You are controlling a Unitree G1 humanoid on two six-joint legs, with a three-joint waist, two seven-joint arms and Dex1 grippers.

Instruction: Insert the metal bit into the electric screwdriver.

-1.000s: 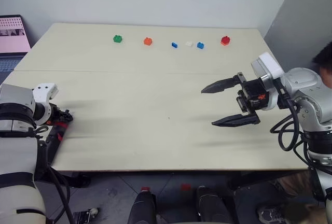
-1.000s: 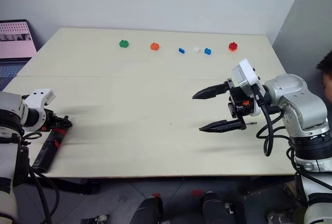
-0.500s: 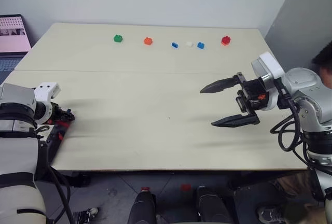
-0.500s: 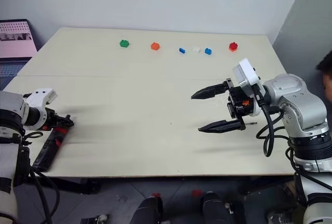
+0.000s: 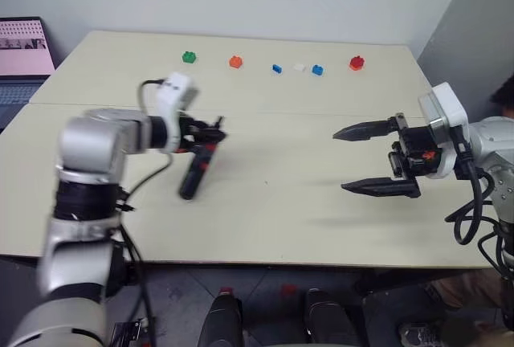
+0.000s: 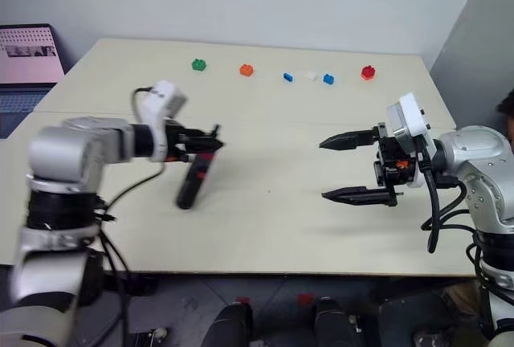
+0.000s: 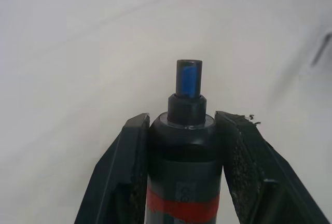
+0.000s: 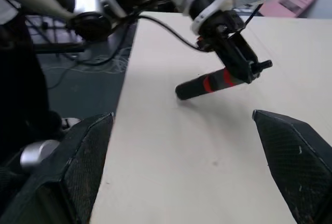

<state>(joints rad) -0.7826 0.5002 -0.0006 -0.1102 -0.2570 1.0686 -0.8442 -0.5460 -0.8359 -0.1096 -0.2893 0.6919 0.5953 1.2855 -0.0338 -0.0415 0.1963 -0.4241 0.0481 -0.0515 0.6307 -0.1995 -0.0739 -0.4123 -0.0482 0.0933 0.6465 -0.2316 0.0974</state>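
While clamped in left gripper, electric screwdriver hangs above table.

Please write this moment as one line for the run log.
left end effector: shut on electric screwdriver, above table | right end effector: open, holding nothing | metal bit: not inserted

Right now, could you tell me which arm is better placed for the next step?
Right, probably. The left gripper is shut on the electric screwdriver, so it is occupied; the right gripper has its fingers wide open and empty, facing the screwdriver.
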